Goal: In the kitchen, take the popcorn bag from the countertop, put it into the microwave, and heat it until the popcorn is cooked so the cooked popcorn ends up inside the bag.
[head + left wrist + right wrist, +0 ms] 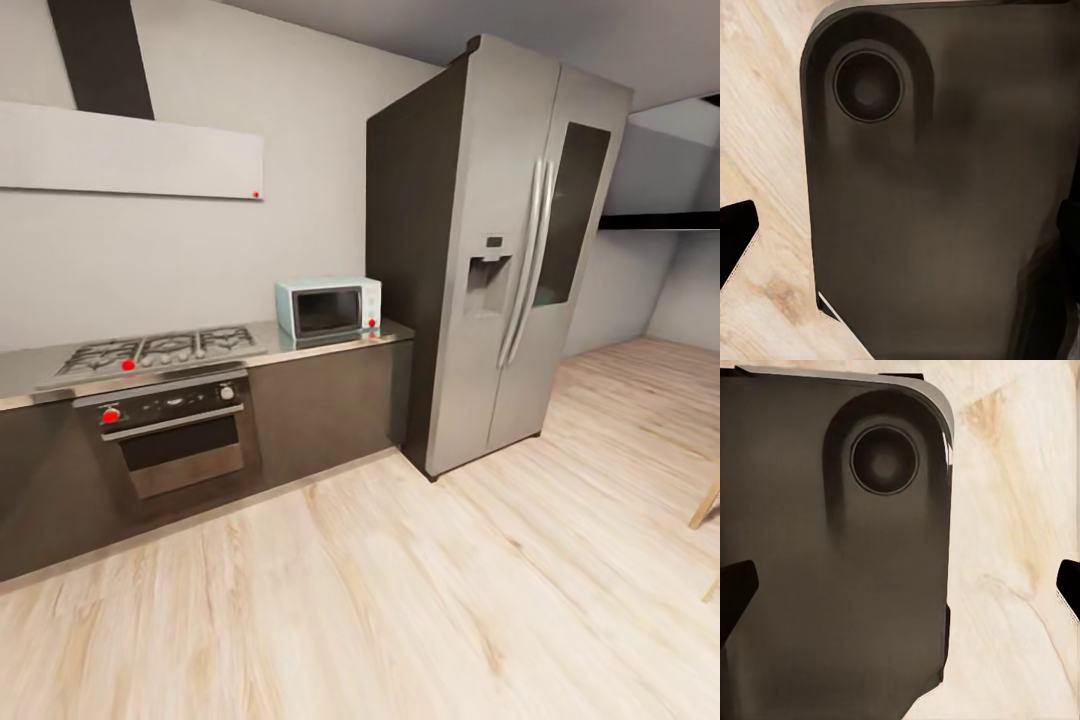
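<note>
Head view: we look across a kitchen from a distance, so we judge the step in hand is the approach drive, not yet any reach.
Floor [420, 600]: pale wood planks fill the lower half of the frame; we should roll up and to the left over them, toward the cabinets.
Fridge [500, 250]: tall grey double-door unit right of centre; we should keep the base well off its near corner as we turn in.
Countertop [330, 345]: the steel slab runs from the left edge to the fridge; we should stop square to it, close enough for either arm.
Oven [175, 435]: black built-in front at lower left, under the steel hob [160, 352]; not our target.
Microwave [329, 307]: pale blue box at the counter's right end, just beside the fridge, door closed.
Popcorn bag: we cannot find it on the visible counter; it may be too small to make out or beyond the frame.
Wrist views: each looks down on a dark rounded robot panel [945, 210] over wood floor.
Jaws: dark finger tips poke in at the edges of both wrist views, far apart on the right, empty; the left gap we cannot tell.
</note>
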